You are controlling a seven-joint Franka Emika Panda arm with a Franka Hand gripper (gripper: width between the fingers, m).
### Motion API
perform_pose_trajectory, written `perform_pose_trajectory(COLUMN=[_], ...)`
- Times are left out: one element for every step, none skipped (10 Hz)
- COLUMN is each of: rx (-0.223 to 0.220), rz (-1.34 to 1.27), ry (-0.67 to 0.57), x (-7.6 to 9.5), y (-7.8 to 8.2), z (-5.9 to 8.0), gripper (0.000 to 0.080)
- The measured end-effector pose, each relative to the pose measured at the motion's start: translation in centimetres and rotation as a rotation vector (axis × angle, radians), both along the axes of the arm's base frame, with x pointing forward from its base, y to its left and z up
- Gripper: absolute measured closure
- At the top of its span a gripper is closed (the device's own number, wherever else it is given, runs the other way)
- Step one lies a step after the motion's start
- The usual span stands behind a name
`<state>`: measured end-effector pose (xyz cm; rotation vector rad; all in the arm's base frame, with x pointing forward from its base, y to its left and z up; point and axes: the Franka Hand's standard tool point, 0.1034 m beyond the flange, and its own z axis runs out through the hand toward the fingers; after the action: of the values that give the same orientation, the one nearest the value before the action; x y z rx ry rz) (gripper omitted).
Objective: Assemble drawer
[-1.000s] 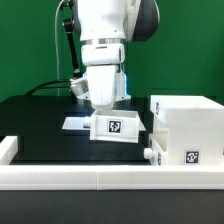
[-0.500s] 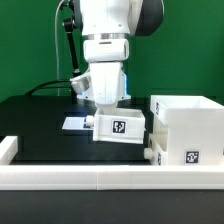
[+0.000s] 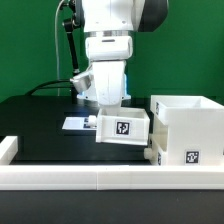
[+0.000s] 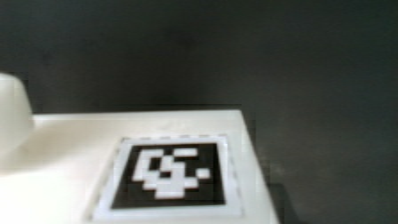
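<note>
My gripper (image 3: 108, 110) is shut on the top edge of a white drawer part (image 3: 122, 128) that carries a black marker tag on its face. It holds the part just above the black table, its edge close to the left side of the large open white drawer box (image 3: 187, 128) at the exterior view's right. In the wrist view the part (image 4: 169, 170) and its tag fill the near field, and my fingers are hidden. I cannot tell whether the part touches the box.
The marker board (image 3: 74, 124) lies flat behind the held part. A long white wall (image 3: 70, 178) runs along the table's front edge. A small white knob sticks out of the drawer box's lower left side.
My gripper has carried the white drawer part toward the exterior view's right, closer to the drawer box. The box has not moved.
</note>
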<state>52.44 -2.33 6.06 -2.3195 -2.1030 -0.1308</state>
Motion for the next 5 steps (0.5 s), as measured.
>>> perform_pose_trajectory(rx=[0.0, 0.0, 0.001, 0.002, 0.003], rz=[0.0, 0.0, 0.001, 0.005, 0.008], ry=[0.002, 0.003, 0.004, 0.003, -0.003], x=[-0.06, -0.08, -0.05, 0.27, 0.71], y=[-0.04, -0.03, 0.0, 0.15, 0.31], z=[-0.08, -0.13, -0.15, -0.11, 0.07], gripper=[0.0757, 0.0757, 0.0757, 0.0757, 0.0757])
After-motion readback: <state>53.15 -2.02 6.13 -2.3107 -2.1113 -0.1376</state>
